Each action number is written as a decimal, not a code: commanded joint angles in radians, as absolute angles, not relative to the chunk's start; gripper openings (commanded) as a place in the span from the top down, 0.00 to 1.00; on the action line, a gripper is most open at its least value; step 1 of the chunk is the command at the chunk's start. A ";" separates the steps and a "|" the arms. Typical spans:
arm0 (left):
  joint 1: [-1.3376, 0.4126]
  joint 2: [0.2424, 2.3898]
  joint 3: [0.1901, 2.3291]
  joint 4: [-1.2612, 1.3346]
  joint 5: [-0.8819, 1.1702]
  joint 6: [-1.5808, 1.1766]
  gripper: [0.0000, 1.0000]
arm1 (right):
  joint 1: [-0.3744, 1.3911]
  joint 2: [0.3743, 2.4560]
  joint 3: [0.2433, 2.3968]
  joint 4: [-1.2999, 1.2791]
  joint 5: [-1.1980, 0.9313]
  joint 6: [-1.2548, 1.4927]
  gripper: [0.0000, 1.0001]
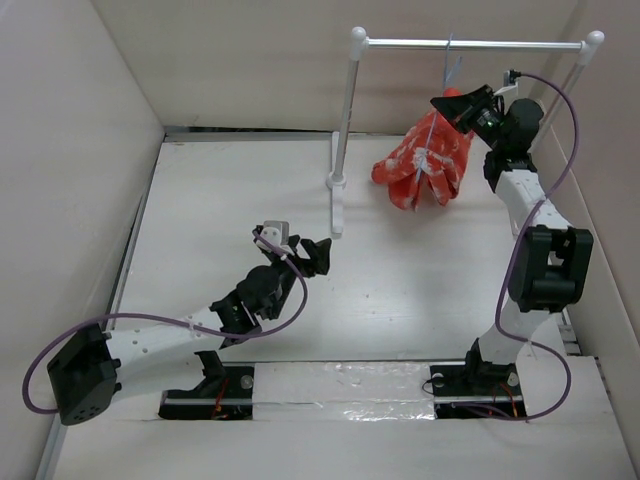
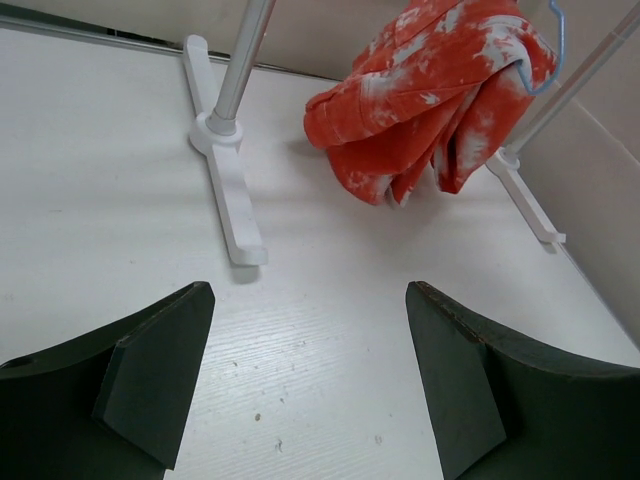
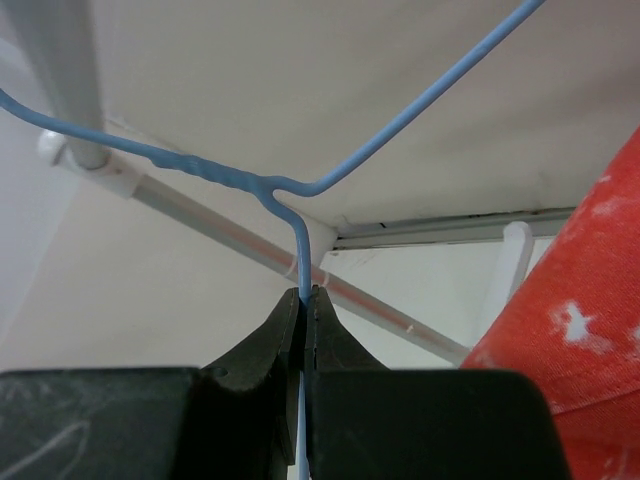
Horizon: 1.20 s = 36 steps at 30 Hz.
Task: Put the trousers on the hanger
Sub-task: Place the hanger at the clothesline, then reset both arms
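Where the trousers (image 1: 425,165) hang: draped over the hanger (image 3: 301,245) under the rail (image 1: 470,43), far right of the desk (image 1: 400,290).
Right jaws: clamped on the hanger's wire shoulder, close to the neck.
Left jaws: wide apart, empty, well away.
Handling: I judge the cloth light, limp, slippery on thin springy wire; I'd grip the neck.

Top external: high, behind the arm bases, looks down on the whole worktop (image 1: 420,290), rail stand (image 1: 346,110) upper centre. Left wrist: low, faces forward past left pincer (image 2: 308,330), mid-range, shares stand and trousers (image 2: 420,90) with top view. Right wrist: very close, tilted up at hanger (image 3: 275,185) wire.
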State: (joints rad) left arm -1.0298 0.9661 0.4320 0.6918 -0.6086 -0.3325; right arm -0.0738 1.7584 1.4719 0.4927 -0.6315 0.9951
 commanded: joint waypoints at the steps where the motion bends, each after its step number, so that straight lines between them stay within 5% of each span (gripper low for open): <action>1: -1.025 0.982 0.423 0.762 -0.595 -0.345 0.24 | -0.090 1.743 1.526 0.630 -0.634 0.976 1.00; 4: -1.025 0.986 0.425 0.759 -0.595 -0.344 0.24 | -0.100 1.737 1.465 0.675 -0.643 0.979 1.00; 6: -1.025 0.983 0.422 0.764 -0.592 -0.345 0.24 | -0.100 1.726 1.413 0.693 -0.646 0.977 0.90; 7: -1.025 0.982 0.417 0.768 -0.589 -0.345 0.24 | -0.109 1.714 1.399 0.707 -0.649 0.970 0.70; 10: -1.025 0.986 0.419 0.773 -0.592 -0.333 0.24 | -0.121 1.694 1.365 0.704 -0.660 0.954 0.33; 13: -1.025 0.988 0.425 0.750 -0.632 -0.328 0.23 | -0.141 1.645 1.361 0.623 -0.657 0.893 0.22; 14: -1.016 0.986 0.423 0.749 -0.638 -0.327 0.23 | -0.141 1.608 1.364 0.595 -0.652 0.838 0.00; 24: -1.006 0.985 0.465 0.715 -0.646 -0.364 0.22 | -0.150 1.280 1.124 0.531 -0.640 0.627 0.00; 36: -1.006 0.810 0.465 0.529 -0.710 -0.454 0.20 | 0.037 0.553 0.571 0.244 -0.612 0.347 0.00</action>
